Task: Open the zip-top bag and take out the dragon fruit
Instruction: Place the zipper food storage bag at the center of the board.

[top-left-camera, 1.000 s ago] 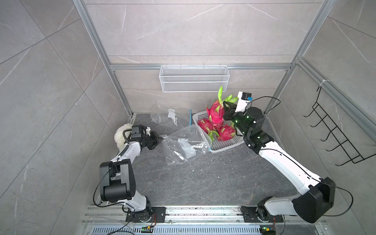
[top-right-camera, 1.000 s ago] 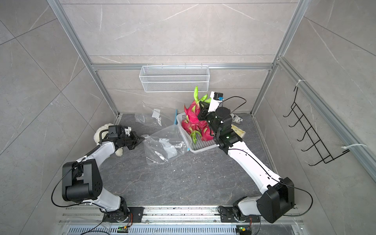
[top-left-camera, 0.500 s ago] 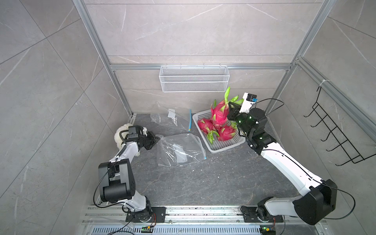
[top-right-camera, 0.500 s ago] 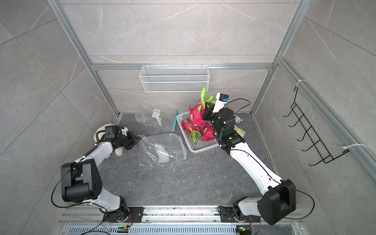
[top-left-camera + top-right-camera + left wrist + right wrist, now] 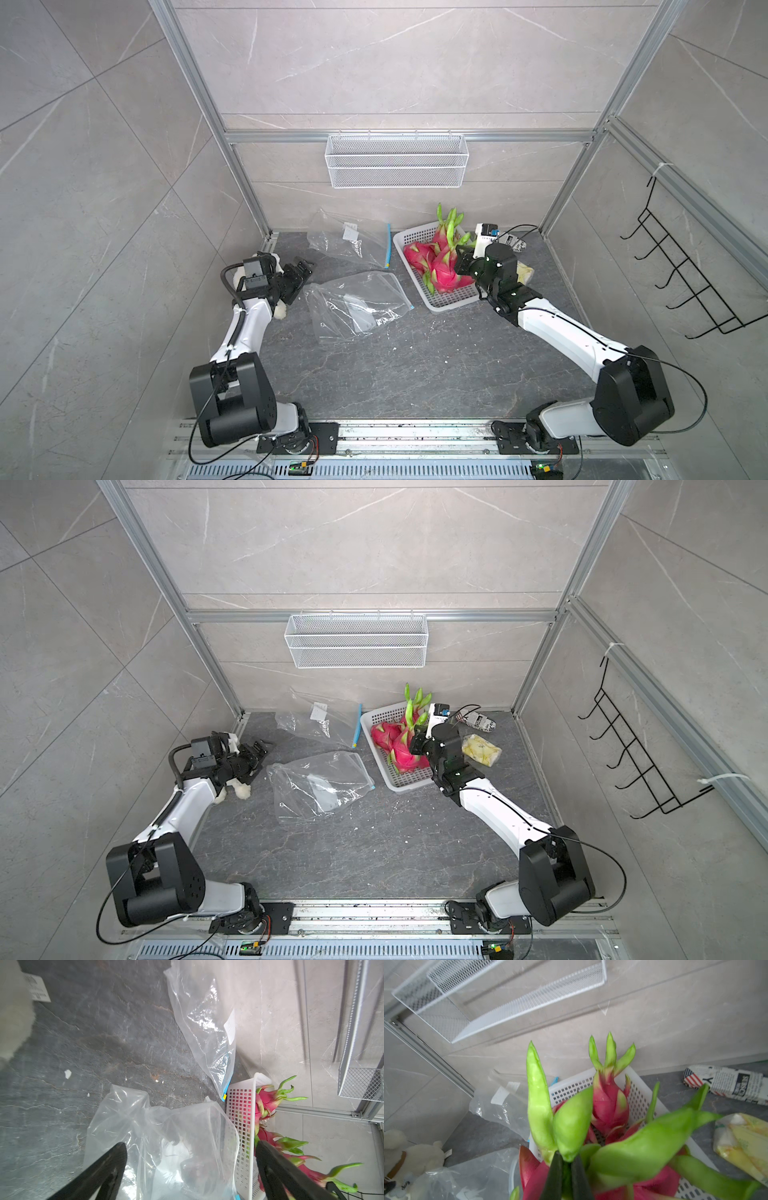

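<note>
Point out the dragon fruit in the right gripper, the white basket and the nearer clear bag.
held dragon fruit (image 5: 633, 1153): right wrist view, on a green leaf of its tuft.
white basket (image 5: 451, 300): a top view, on its bare perforated floor.
nearer clear bag (image 5: 357, 307): a top view, on its middle.

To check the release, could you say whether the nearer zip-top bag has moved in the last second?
Yes. The nearer zip-top bag has slid toward the left tool, away from the white basket; bare floor now separates them.
</note>
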Motion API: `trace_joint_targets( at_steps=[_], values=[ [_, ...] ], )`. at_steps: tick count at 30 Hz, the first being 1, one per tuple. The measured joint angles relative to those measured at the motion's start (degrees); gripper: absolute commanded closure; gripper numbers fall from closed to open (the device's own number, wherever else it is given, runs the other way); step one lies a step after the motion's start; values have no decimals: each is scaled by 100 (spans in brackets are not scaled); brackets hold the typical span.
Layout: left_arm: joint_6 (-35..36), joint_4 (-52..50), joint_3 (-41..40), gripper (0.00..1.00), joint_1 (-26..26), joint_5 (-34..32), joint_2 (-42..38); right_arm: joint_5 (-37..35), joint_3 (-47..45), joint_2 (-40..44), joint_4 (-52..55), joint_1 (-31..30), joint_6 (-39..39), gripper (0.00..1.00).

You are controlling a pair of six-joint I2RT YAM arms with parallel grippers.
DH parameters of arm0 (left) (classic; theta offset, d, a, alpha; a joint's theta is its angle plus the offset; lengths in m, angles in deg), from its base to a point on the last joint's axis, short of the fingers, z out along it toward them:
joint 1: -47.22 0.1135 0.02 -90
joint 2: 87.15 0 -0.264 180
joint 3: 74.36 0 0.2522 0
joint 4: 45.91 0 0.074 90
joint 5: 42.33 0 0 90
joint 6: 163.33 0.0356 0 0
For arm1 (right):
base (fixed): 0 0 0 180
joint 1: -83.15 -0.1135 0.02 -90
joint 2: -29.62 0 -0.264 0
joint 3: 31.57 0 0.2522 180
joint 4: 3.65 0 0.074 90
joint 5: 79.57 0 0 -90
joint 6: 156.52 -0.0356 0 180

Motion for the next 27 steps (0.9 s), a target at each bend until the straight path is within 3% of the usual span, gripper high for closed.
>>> trace_joint_targets(
  at_steps=[4,12,14,17,21,27],
  values=[
    [57,74,-120,0,0,-232,-426,61,-374,-210,-157,0,-92,100],
    [50,201,-267,1,0,-256,-442,63,-772,-315,-660,15,-264,98],
    [50,221,-269,0,0,-254,-422,59,-874,-315,-730,15,-310,87],
    [55,271,-269,1,0,-256,-411,59,-918,-315,-785,22,-391,60],
    [157,247,-269,0,-2,-378,-409,9,-916,-151,-575,20,-319,41],
    [640,98,-278,0,-2,-944,-426,-616,-527,699,487,20,42,37]
  ],
)
